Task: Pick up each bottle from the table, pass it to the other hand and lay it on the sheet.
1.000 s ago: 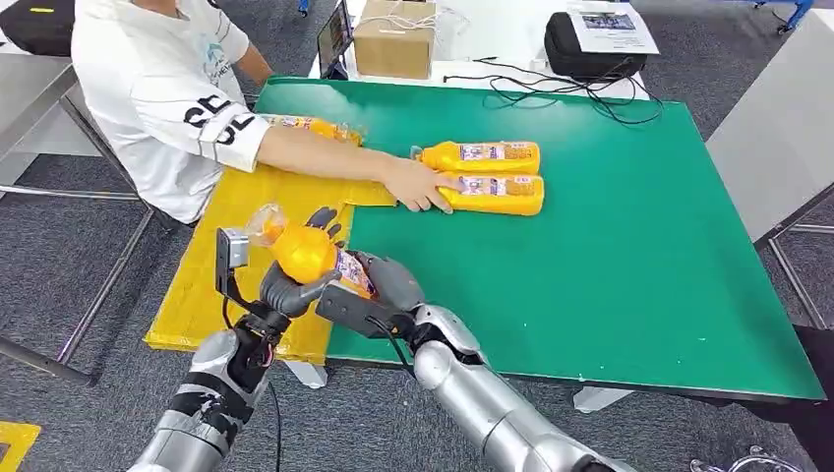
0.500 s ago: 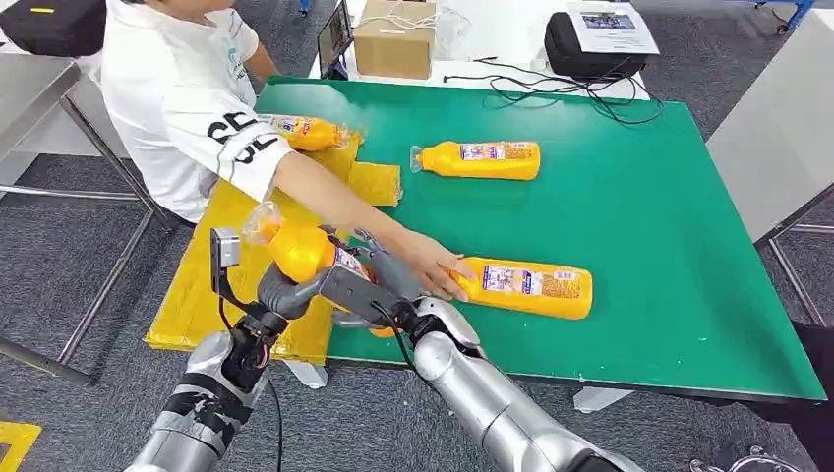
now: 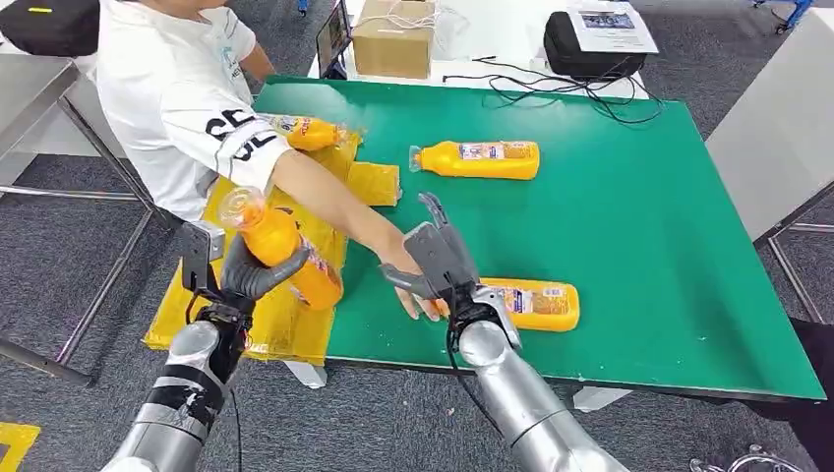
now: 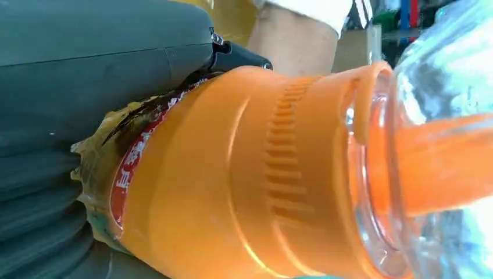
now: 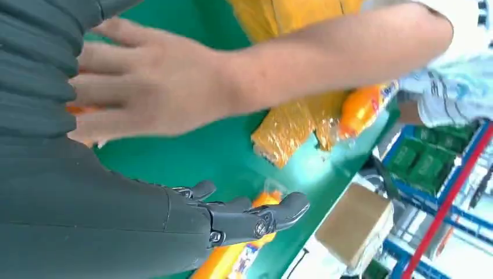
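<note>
My left hand (image 3: 251,275) grips an orange bottle (image 3: 280,251) (image 4: 250,174) over the yellow sheet (image 3: 211,295), clear cap end pointing up and away. My right hand (image 3: 438,258) (image 5: 244,218) stands open above the green table (image 3: 639,236), fingers spread, holding nothing. Just beyond it a second orange bottle (image 3: 531,303) lies on its side near the front edge, with a person's hand (image 3: 418,295) (image 5: 151,87) touching its neck end. A third bottle (image 3: 482,158) lies further back on the table. Another bottle (image 3: 305,131) rests on the far end of the sheet.
A person in a white shirt (image 3: 172,98) leans in from the left, arm stretched across the sheet and table. A cardboard box (image 3: 395,37), a black bag (image 3: 590,44) and cables (image 3: 561,88) sit behind the table. A grey surface (image 3: 777,128) stands at right.
My right hand let go of the held bottle and moved right over the table, opening. My left hand carried the bottle left over the sheet. The person slid a bottle toward the front edge.
</note>
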Robot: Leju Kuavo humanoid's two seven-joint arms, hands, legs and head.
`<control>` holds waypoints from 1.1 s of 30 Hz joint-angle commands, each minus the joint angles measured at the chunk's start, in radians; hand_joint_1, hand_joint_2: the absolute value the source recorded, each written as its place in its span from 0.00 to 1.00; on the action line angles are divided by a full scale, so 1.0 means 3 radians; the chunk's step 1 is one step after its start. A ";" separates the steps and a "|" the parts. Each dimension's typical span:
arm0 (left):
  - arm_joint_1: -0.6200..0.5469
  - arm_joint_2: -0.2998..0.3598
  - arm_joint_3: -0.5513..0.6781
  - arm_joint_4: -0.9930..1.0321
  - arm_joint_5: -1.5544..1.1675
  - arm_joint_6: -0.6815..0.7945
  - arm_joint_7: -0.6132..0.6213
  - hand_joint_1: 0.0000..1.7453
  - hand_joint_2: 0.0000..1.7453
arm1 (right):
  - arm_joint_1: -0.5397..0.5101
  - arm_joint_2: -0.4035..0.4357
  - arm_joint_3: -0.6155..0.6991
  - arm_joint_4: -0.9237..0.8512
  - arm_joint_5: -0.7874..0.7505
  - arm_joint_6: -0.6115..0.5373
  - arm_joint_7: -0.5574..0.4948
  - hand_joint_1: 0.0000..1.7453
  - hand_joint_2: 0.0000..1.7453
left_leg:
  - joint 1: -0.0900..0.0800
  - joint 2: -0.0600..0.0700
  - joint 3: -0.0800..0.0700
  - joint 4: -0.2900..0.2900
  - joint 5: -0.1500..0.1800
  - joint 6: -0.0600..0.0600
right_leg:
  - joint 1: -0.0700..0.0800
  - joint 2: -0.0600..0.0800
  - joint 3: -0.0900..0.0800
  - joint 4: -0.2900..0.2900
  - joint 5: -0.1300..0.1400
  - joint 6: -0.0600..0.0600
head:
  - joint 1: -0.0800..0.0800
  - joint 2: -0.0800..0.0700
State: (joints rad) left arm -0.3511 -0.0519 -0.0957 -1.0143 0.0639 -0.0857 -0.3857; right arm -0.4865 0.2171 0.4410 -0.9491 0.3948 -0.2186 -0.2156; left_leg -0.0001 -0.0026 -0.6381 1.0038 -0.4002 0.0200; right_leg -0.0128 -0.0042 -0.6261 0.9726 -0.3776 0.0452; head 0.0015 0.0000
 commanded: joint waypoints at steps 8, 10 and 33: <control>-0.0496 0.0360 -0.0020 0.0610 -0.2492 0.1017 -0.0452 1.00 1.00 | 0.0124 -0.0085 -0.0566 -0.0413 -0.0407 0.0095 -0.0317 0.00 1.00 | 0.0002 -0.0002 0.0012 -0.0001 -0.0005 -0.0004 | 0.0002 -0.0001 0.0013 0.0001 -0.0006 -0.0005 | 0.0000 0.0000; -0.0493 0.0365 -0.0055 0.0655 -0.2572 0.1081 -0.0462 1.00 1.00 | 0.0120 -0.0088 -0.0566 -0.0419 -0.0416 0.0102 -0.0323 0.00 1.00 | 0.0001 -0.0004 0.0013 -0.0002 -0.0004 -0.0004 | 0.0001 -0.0004 0.0014 0.0001 -0.0007 -0.0005 | 0.0000 0.0000; -0.1142 0.0697 -0.1561 0.2140 -0.4461 0.1086 -0.0047 1.00 1.00 | -0.0103 -0.0098 -0.0375 -0.0283 -0.0541 0.0362 -0.0341 0.00 1.00 | 0.0005 0.0004 0.0019 0.0004 -0.0010 -0.0006 | 0.0004 0.0004 0.0019 0.0007 -0.0011 -0.0007 | 0.0001 0.0000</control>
State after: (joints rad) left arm -0.5667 0.1186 -0.3718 -0.6079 -1.2222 0.2785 -0.4303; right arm -0.4619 0.2029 0.2987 -1.0872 0.2392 -0.1236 -0.3208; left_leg 0.0000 -0.0024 -0.6386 1.0038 -0.3992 0.0195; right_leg -0.0128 -0.0042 -0.6263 0.9732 -0.3774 0.0452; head 0.0019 0.0000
